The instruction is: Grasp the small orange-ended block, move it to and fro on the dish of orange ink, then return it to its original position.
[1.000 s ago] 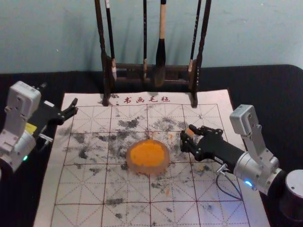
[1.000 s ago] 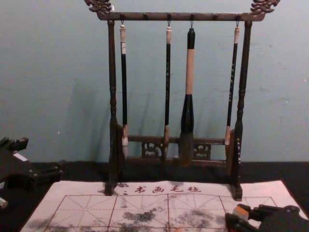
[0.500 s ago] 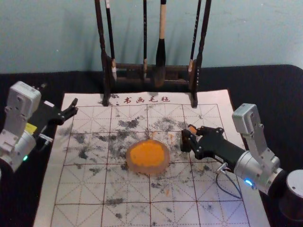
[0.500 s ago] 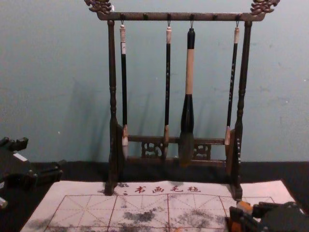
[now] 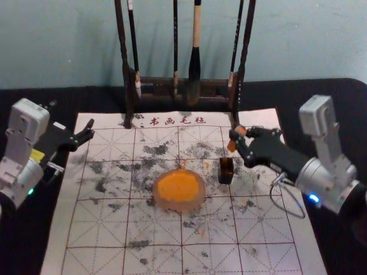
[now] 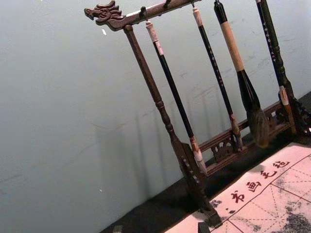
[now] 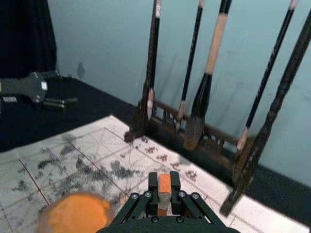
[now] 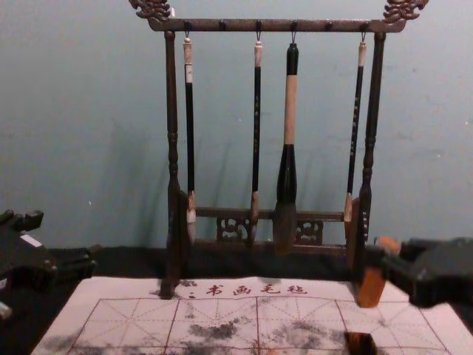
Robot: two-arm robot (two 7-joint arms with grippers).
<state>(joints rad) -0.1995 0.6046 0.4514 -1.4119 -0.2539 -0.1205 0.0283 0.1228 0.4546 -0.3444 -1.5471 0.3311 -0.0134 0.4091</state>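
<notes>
currently the right gripper is closed on the orange-ended block, held aloft near the dark holder; pick-up seems done. next: carry to the orange-ink dish, lower gently. left gripper idle, spread.

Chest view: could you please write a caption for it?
Right hand holding the orange-ended block above the calligraphy mat, brushes hanging behind.
</notes>
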